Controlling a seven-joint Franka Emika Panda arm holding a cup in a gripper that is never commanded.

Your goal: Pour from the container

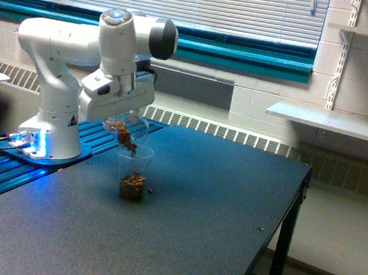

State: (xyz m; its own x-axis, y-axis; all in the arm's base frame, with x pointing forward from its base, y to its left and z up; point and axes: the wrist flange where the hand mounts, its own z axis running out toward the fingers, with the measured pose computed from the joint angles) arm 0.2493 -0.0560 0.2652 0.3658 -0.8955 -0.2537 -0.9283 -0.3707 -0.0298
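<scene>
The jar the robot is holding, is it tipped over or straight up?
Tipped. The jar in the claw leans mouth-down over the cup, and brown bits are spilling from it into the cup.

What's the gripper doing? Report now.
Gripper: shut on the jar, tilted over the cup.
</scene>
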